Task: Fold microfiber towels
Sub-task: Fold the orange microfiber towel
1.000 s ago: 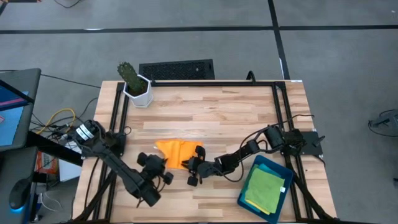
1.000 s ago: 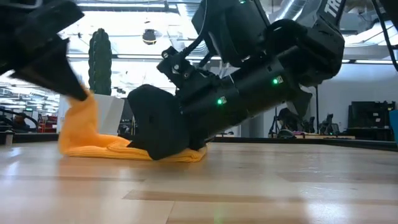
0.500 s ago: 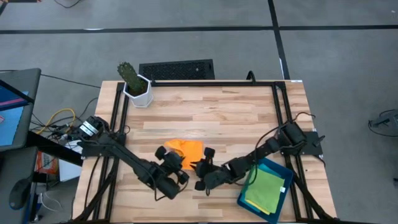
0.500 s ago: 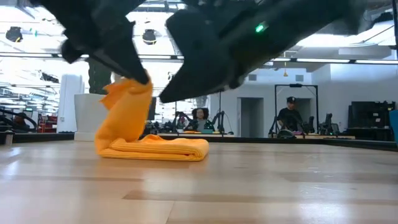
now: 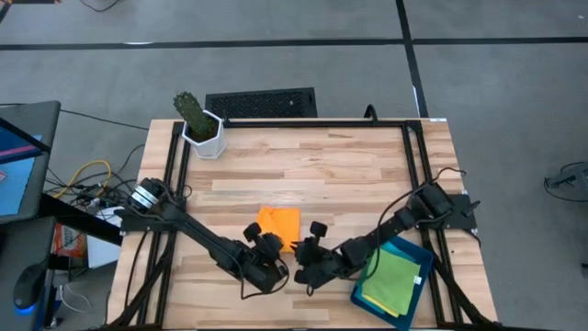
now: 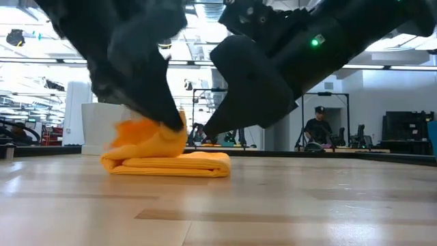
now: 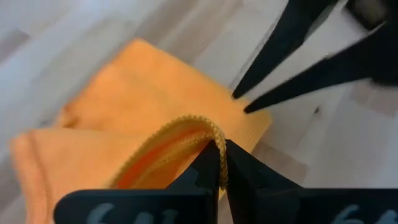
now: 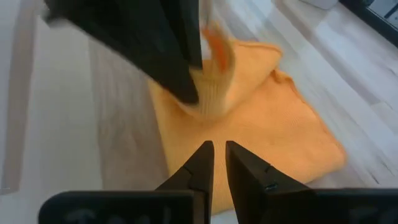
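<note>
Orange towel hem pinched in left gripper jaws; right gripper jaws narrow, empty, above towel.

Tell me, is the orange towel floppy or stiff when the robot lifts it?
Probably floppy: the orange towel sags from the left gripper, which pinches its hem. It likely bends easily, since it already lies in flat stacked layers. It looks light, as a small pinch lifts the flap.

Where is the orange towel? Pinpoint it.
In the high view the orange towel lies folded near the table's front middle, its edge pinched by the left end effector, with the right end effector beside it.
</note>
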{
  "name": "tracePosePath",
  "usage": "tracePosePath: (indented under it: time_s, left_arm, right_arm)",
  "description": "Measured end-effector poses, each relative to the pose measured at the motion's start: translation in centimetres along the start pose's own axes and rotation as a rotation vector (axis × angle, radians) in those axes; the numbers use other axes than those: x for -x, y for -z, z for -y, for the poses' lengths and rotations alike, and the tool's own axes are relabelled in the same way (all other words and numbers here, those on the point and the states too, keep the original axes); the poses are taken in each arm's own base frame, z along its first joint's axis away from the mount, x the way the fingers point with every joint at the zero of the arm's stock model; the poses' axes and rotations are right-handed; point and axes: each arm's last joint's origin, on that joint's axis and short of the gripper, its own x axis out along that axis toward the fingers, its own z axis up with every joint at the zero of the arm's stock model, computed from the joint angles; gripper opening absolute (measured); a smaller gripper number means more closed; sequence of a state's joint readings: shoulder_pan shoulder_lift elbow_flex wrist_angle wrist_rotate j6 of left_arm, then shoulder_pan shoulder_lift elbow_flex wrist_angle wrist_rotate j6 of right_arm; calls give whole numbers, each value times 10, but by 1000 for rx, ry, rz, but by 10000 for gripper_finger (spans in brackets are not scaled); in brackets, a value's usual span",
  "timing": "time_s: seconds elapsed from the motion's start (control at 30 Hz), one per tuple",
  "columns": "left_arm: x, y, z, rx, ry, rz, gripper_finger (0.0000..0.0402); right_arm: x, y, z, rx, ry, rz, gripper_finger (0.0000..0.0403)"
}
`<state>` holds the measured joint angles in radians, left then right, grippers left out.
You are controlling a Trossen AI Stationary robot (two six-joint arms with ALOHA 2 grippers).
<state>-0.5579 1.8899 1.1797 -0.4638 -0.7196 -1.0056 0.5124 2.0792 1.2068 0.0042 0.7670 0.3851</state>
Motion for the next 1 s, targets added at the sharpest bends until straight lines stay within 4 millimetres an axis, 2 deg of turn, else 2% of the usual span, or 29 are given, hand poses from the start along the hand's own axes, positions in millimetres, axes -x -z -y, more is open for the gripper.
tracePosePath:
  time_s: [0.13, 0.3, 0.47, 0.6, 1.0]
  left_arm:
    - [-12, 7, 7, 3, 11, 23, 4]
    - [-11, 3, 5, 7, 4, 27, 4]
    - [-13, -4, 6, 13, 75, -34, 4]
    - [-14, -9, 10, -3, 104, 10, 4]
    - [-18, -12, 13, 4, 141, 23, 20]
  right_arm:
    - [0, 2, -1, -6, -5, -9, 65]
    - [0, 7, 2, -4, 19, -56, 65]
    - [-2, 12, 4, -26, 16, -60, 65]
    - [-4, 22, 7, -56, 10, -47, 65]
    - [-6, 23, 7, -72, -30, -68, 65]
